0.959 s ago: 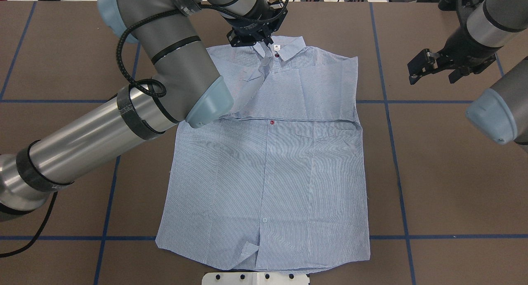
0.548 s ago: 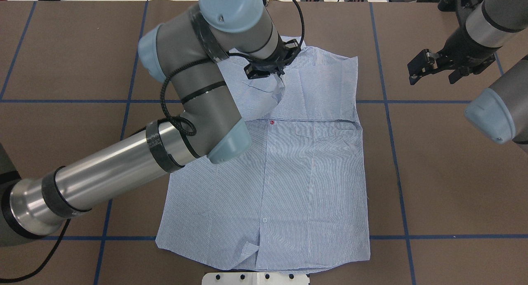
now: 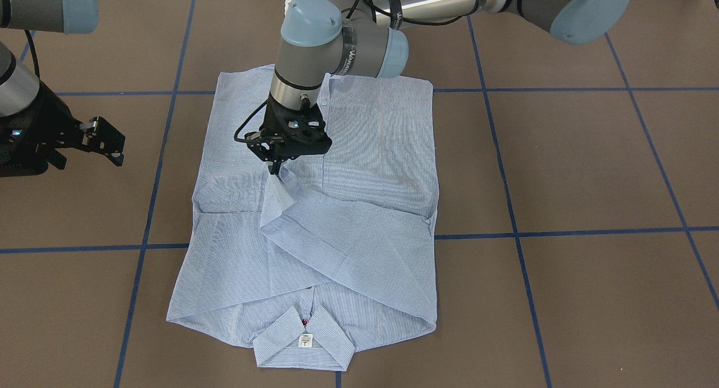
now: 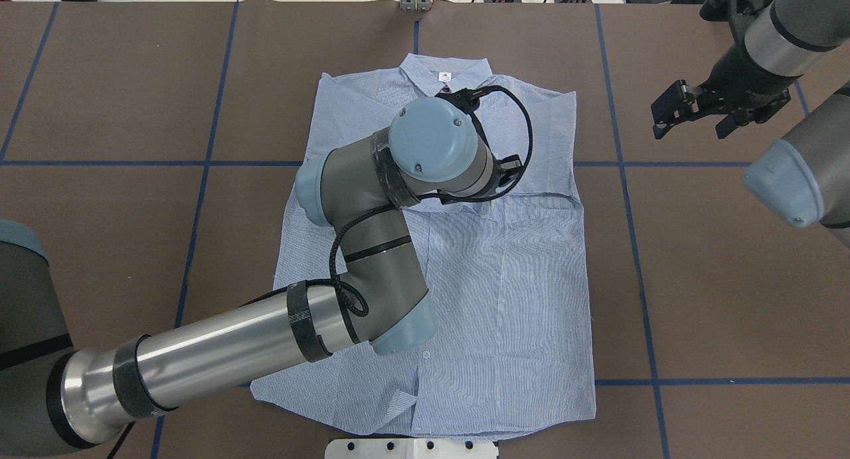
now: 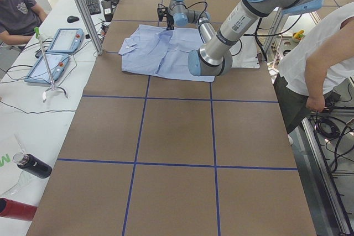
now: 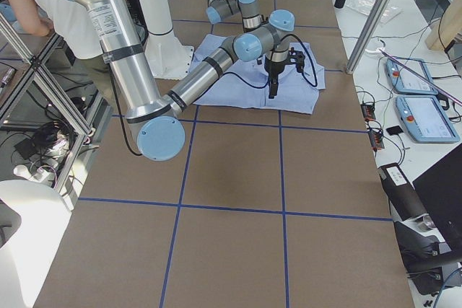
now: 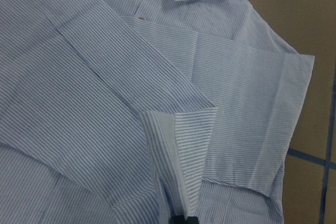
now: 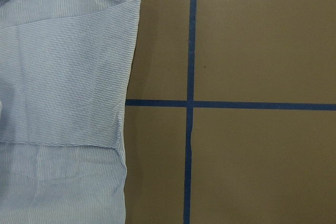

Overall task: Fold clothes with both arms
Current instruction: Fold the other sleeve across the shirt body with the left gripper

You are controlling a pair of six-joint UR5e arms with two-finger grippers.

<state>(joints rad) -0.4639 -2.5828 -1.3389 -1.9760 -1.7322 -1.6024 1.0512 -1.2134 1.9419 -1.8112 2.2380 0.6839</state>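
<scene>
The blue-and-white striped shirt lies flat, front up, collar at the far side from the robot. My left gripper is shut on a sleeve cuff and holds it just above the chest, the sleeve lying slantwise over the upper shirt. In the left wrist view the fingertips pinch the cuff. In the overhead view the left wrist hides that gripper. My right gripper hangs open and empty over bare table to the right of the shirt; it also shows in the front view.
The brown table carries a grid of blue tape lines. The white pedestal base sits at the shirt's hem edge. A side bench with tablets and bottles runs along the far side. People stand near the robot.
My left arm has come back from the collar toward the robot, dragging the sleeve cuff over the chest. The collar is now uncovered. The right gripper has barely moved.
</scene>
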